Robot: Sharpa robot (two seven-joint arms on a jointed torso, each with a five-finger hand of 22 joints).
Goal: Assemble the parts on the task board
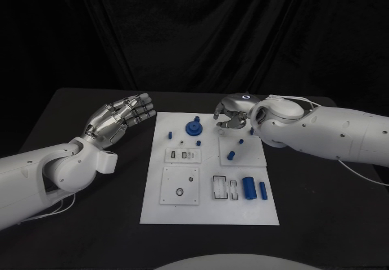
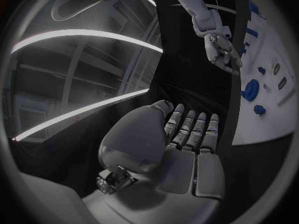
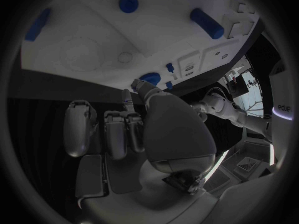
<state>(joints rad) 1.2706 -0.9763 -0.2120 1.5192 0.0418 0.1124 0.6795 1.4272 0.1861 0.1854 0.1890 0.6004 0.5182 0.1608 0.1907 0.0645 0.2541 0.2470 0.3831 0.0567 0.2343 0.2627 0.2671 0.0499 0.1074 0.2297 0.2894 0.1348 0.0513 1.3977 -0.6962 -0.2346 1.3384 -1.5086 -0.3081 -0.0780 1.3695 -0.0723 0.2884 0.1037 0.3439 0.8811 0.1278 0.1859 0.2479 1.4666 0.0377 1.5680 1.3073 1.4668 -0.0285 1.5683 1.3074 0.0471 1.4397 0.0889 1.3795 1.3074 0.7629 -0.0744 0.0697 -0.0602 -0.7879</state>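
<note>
The white task board point(image 1: 209, 211) lies in the middle of the black table. On it are a round blue part point(image 1: 194, 128), small blue pegs point(image 1: 231, 154) and two blue cylinders point(image 1: 255, 189). My left hand point(image 1: 121, 118) hovers left of the board's far corner, open, fingers straight and close together and holding nothing; the left wrist view shows this hand point(image 2: 187, 139) the same way. My right hand point(image 1: 235, 112) hangs over the board's far edge with its fingers curled down. In the right wrist view its thumb and one finger point(image 3: 138, 87) meet above the board point(image 3: 93, 40); whether they pinch anything is unclear.
White inset plates with slots and holes point(image 1: 180, 185) sit on the near half of the board. The right forearm point(image 1: 340, 132) reaches in over the table's far right. Dark curtain hangs behind the table.
</note>
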